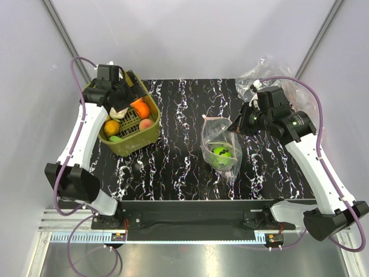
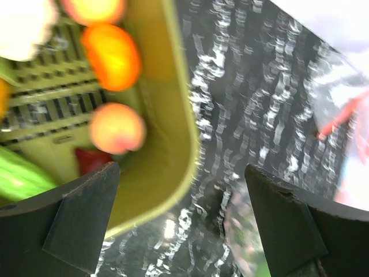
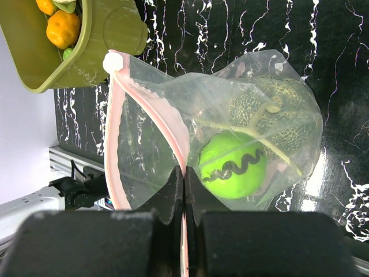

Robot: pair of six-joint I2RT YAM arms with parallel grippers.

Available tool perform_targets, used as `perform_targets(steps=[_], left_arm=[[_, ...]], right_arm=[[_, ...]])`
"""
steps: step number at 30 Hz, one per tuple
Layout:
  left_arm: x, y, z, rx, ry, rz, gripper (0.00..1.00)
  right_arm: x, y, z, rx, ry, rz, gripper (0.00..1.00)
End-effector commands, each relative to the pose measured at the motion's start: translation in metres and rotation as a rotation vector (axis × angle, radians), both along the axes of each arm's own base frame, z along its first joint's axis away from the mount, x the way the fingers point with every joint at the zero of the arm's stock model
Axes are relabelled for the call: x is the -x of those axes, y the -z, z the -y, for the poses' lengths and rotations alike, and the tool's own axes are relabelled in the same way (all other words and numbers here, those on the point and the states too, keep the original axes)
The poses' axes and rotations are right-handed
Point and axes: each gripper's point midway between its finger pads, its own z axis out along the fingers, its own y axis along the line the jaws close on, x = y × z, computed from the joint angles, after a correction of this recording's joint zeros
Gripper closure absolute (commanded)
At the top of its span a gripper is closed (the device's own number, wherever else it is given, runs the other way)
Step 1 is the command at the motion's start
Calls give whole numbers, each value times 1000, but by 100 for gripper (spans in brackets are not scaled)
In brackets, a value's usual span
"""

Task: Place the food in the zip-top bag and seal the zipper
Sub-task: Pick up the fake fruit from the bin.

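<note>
The zip-top bag sits on the black marbled table right of centre, well apart from the olive-green tub at the left rear; its mouth stands unsealed and gaping, with the pink zipper parted into two curved runs that meet at a white slider tab at the far end. Two items lie inside, touching each other at the closed end: a green round fruit marked with a dark wavy line, and a netted melon just beyond it. The right gripper has its fingers pressed together on the near run of the zipper, the strip pinched between the pads with no gap visible; in the overhead view this gripper is at the bag's far right edge. The left gripper hangs over the tub, its fingers spread wide and nothing held between them; the tub's near wall and a strip of table show in the gap. The left wrist view is blurred; within the tub it shows an orange piece, a peach piece, a red piece below it, a green piece and a white piece at the corner. Contact between the left fingers and the tub cannot be determined.
</note>
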Motion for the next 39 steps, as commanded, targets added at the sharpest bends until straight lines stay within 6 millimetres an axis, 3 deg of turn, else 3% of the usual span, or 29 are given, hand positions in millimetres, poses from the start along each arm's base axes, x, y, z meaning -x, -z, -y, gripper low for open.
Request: perform_targets(steps=[1,2,3,7,10,18,24,31,37,39], left_arm=[[-23,20,-23,-108,-41,-51,6],[-30,16,-31,-139,-78,-53,6],[-32,35,-34,-162,-82,-118,6],[-46,60,-46,-177,-131,-166,7],[-57,79,-52,-168,-142,-193,12],[-85,128,-56,-174,-110,-265,12],[-101,147,-48,-103,-99,-245,6],[-113,163,-43,-79,-95,-259,5],[-108,194,-42,-46,-120,-343,15],[-108,195,-41,-37,-118,-337,29]], right_arm=[[-7,-10,0,-12,13,31,100],[-7,-10,1,-10,15,30,100],[-8,-10,0,-12,17,30,100],[-10,-9,0,-14,21,29,100],[-10,-7,-1,-9,23,20,100],[-11,-4,3,12,32,9,100],[-12,-3,3,21,31,6,100],[-13,-3,5,34,35,1,100],[-14,-5,5,33,37,7,100],[-14,-5,5,32,38,2,100]])
